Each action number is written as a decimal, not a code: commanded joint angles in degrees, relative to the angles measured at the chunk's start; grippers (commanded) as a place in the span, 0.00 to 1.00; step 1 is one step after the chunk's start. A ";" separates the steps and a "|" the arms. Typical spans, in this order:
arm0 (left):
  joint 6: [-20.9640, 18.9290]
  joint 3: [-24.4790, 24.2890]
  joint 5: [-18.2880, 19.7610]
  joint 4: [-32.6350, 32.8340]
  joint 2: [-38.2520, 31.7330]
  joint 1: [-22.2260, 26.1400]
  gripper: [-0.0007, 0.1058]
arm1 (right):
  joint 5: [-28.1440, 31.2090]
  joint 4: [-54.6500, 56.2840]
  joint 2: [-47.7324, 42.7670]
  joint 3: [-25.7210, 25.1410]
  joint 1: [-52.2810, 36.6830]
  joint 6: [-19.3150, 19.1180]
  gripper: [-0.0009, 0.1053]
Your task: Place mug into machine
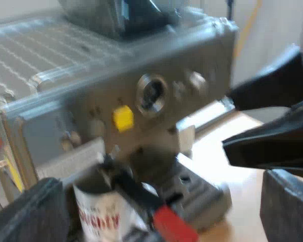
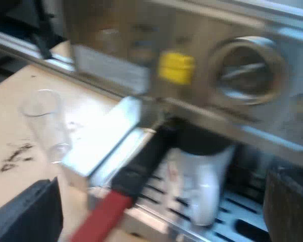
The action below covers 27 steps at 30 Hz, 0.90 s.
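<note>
Left gripper (image 1: pixel 161 209) released: fingers (image 1: pixel 33 214) spread wide, nothing clamped, facing the front of the espresso machine (image 1: pixel 91 96). Right gripper (image 2: pixel 159 204) released too: fingers (image 2: pixel 25 214) wide apart, nothing between them, pointed at that same front from close in.

Mug (image 2: pixel 202 176) white, upright on the drip tray (image 2: pixel 242 214), directly under the holder (image 2: pixel 202 140) locked into the machine. Red lettering on its side in the left wrist view. Mug beyond both sets of fingers, not gripped by either. Tray slotted metal.

Holder handle (image 2: pixel 141 164) dark, sticking out from the machine over the tray, passing just beside the mug, red end (image 2: pixel 101 217) toward the grippers.

Yellow button (image 2: pixel 175 67) and round gauge (image 2: pixel 247 75) on the panel above the holder. Bean hopper (image 1: pixel 116 15) on top of the machine, metal top around it.

Measuring glass (image 2: pixel 40 121) upright on the wooden table (image 2: pixel 20 91), near the machine, well apart from the mug. Dark specks (image 2: pixel 15 154) scattered on the table beside the glass. Contents of the glass: cannot tell.
</note>
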 commanded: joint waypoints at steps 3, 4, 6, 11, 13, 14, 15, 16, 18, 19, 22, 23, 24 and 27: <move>-1.52 -4.74 -0.91 -2.57 6.24 5.69 0.74 | -5.55 6.60 -7.99 -0.56 -10.50 -0.63 0.78; -1.52 -5.71 -0.91 -3.01 8.04 7.53 0.74 | -6.95 8.05 -9.52 -0.56 -13.04 -0.87 0.78; -1.52 -7.33 0.51 -4.08 10.60 11.32 0.74 | -8.57 9.82 -11.78 -0.56 -17.36 -1.85 0.78; -1.52 -10.48 9.85 -6.47 16.65 22.38 0.74 | -17.85 12.22 -17.52 -0.56 -33.38 -4.15 0.78; -1.72 -10.68 8.86 -6.88 17.60 24.67 0.74 | -21.54 12.79 -18.59 -0.56 -39.56 -5.37 0.78; -1.72 -10.66 6.79 -7.12 17.74 25.73 0.74 | -24.40 13.45 -19.14 -0.56 -43.82 -6.54 0.78; -1.71 -10.66 6.01 -7.13 17.74 25.97 0.74 | -25.78 13.74 -19.26 -0.56 -45.22 -6.91 0.78; -1.71 -10.66 4.04 -7.11 17.73 26.39 0.74 | -28.15 14.32 -19.24 -0.56 -49.48 -7.50 0.78; -1.49 -10.89 2.90 -7.11 17.48 26.42 0.74 | -31.21 14.69 -19.24 -0.56 -55.82 -7.74 0.78; -1.48 -11.05 2.95 -7.11 17.22 26.42 0.74 | -34.10 14.94 -19.24 -0.56 -59.75 -8.46 0.78; -1.48 -11.22 2.93 -6.52 16.15 26.42 0.74 | -39.88 16.20 -19.73 -0.56 -67.44 -9.26 0.78; -1.48 -11.22 2.70 -6.49 15.61 26.42 0.74 | -40.38 16.49 -19.93 -0.56 -68.34 -9.39 0.78; -1.48 -11.22 2.40 -6.51 15.21 26.42 0.74 | -40.43 16.96 -20.40 -0.39 -70.33 -9.73 0.78; -1.48 -11.22 1.07 -6.36 12.71 26.42 0.74 | -38.69 17.69 -21.67 -0.39 -72.65 -9.73 0.78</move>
